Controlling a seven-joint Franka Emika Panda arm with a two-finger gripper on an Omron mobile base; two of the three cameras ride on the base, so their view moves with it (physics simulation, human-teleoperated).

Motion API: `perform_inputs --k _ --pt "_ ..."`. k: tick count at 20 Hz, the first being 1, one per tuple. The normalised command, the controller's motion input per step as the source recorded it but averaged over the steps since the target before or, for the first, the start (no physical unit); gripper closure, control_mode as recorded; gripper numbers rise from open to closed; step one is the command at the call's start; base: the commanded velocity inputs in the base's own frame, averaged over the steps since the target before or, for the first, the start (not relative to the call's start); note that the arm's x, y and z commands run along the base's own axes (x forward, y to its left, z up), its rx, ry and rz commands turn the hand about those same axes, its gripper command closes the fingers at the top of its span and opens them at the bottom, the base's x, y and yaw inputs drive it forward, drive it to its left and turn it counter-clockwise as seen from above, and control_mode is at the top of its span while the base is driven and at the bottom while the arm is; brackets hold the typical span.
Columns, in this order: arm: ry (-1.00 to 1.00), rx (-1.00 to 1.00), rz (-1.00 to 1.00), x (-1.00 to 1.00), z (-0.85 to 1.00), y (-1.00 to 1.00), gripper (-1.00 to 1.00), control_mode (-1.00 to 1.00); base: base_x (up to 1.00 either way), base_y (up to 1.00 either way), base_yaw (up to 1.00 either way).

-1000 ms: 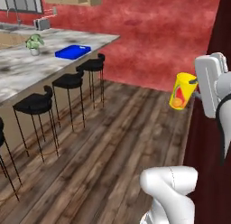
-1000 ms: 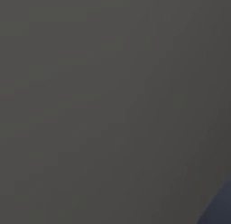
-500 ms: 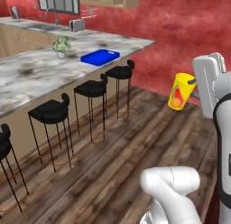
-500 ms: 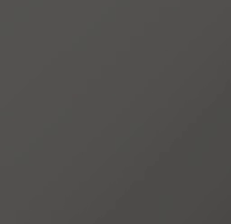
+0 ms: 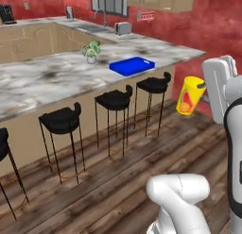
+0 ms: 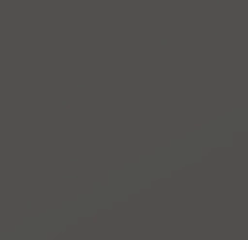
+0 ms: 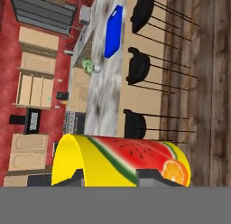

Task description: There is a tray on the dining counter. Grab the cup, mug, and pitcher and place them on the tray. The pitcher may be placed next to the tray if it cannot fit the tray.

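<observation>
Cup in transit toward the tray — carry phase, by my reading.

My gripper (image 5: 201, 89) was closed on the cup (image 5: 190, 96), held in the air over the wood floor, tilted slightly, off the stool side of the dining counter (image 5: 56, 77). The tray (image 5: 132, 65) lay on that counter ahead and to my left, well apart from the cup, its long axis running roughly along the counter, a small potted plant (image 5: 91, 51) near it. The hand view showed my fingers (image 7: 153, 179) flanking the cup's printed wall (image 7: 122, 162) — the left base view did not.
</observation>
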Motion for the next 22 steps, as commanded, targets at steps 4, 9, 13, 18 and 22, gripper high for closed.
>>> perform_inputs --k 4,9,13,18,22 --pt "0.0 0.0 0.0 0.0 0.0 0.0 1.0 1.0 0.83 -0.94 0.52" --pt "0.0 0.0 0.0 0.0 0.0 0.0 1.0 1.0 0.76 -0.99 0.51" --pt "0.0 0.0 0.0 0.0 0.0 0.0 1.0 1.0 0.73 -1.0 0.49" --pt "0.0 0.0 0.0 0.0 0.0 0.0 1.0 1.0 0.49 -1.0 0.38" --pt "0.0 0.0 0.0 0.0 0.0 0.0 1.0 1.0 0.42 -1.0 0.33"
